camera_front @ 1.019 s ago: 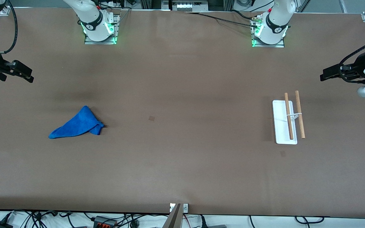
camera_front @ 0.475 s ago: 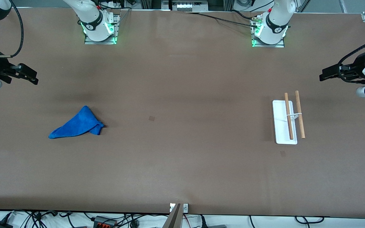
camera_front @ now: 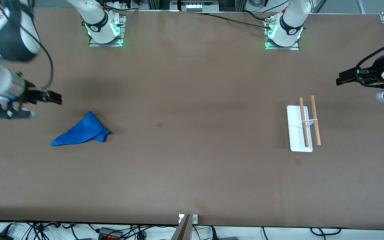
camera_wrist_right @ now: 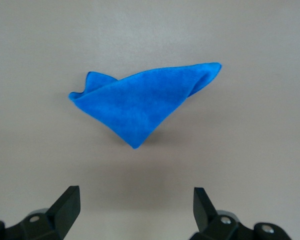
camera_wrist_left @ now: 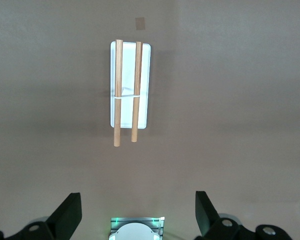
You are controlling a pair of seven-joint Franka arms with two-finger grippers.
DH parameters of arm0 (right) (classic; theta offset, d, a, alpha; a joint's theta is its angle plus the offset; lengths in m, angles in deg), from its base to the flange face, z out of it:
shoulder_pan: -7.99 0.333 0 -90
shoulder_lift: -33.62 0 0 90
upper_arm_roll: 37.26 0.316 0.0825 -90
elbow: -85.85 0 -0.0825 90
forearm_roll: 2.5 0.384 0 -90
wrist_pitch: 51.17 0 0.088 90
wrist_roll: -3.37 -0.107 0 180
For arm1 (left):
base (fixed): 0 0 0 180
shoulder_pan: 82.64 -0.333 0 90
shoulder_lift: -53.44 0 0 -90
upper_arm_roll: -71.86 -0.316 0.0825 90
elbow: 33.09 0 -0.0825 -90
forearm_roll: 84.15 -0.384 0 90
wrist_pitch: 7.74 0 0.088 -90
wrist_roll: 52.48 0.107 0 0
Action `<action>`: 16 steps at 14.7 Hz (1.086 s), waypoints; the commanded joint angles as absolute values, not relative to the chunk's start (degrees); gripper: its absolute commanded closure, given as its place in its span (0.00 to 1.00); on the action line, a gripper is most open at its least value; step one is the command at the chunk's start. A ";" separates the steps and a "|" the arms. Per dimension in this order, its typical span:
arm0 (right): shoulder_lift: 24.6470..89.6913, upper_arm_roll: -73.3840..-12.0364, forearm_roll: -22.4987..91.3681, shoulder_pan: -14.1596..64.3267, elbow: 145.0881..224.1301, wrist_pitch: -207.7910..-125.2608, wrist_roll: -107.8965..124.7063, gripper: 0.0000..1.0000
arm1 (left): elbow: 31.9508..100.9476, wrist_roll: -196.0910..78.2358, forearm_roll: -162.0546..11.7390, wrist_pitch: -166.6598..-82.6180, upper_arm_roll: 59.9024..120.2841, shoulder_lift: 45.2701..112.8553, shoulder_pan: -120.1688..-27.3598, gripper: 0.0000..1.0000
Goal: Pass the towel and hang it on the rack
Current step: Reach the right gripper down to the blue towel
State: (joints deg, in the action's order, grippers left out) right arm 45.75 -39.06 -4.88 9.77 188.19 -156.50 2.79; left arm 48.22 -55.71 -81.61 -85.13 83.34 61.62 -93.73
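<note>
A crumpled blue towel (camera_front: 80, 130) (camera_wrist_right: 142, 100) lies flat on the brown table toward the right arm's end. My right gripper (camera_front: 56, 97) (camera_wrist_right: 135, 205) hangs open and empty in the air beside the towel, apart from it. The rack (camera_front: 303, 124) (camera_wrist_left: 128, 90), a white base with two wooden rods, stands toward the left arm's end. My left gripper (camera_front: 342, 77) (camera_wrist_left: 137, 212) waits open and empty in the air over the table's end, clear of the rack.
The two arm bases (camera_front: 104, 30) (camera_front: 282, 33) stand along the table edge farthest from the front camera. Cables and a bracket (camera_front: 188, 219) lie along the nearest edge. Wide bare tabletop (camera_front: 192, 133) separates towel and rack.
My right arm has swung in over the table toward the towel, its gripper still open. The left arm, towel and rack have not moved.
</note>
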 commanded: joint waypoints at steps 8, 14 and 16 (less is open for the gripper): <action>60.86 -39.02 -4.43 14.92 184.03 -165.87 12.07 0.00 | 46.54 -55.03 -81.16 -83.94 83.37 62.32 -93.54 0.00; 63.49 -39.02 -3.99 18.10 182.09 -165.78 43.47 0.00 | 46.45 -54.85 -81.07 -83.94 83.37 62.32 -93.54 0.00; 63.68 -39.11 -2.86 18.27 181.56 -165.52 53.43 0.00 | 46.45 -54.85 -81.07 -83.94 83.37 62.32 -93.45 0.00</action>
State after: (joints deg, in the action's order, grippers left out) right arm 62.46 -38.85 -4.50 18.53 183.57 -166.29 43.16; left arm 48.19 -55.70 -81.61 -85.12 83.38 61.63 -93.59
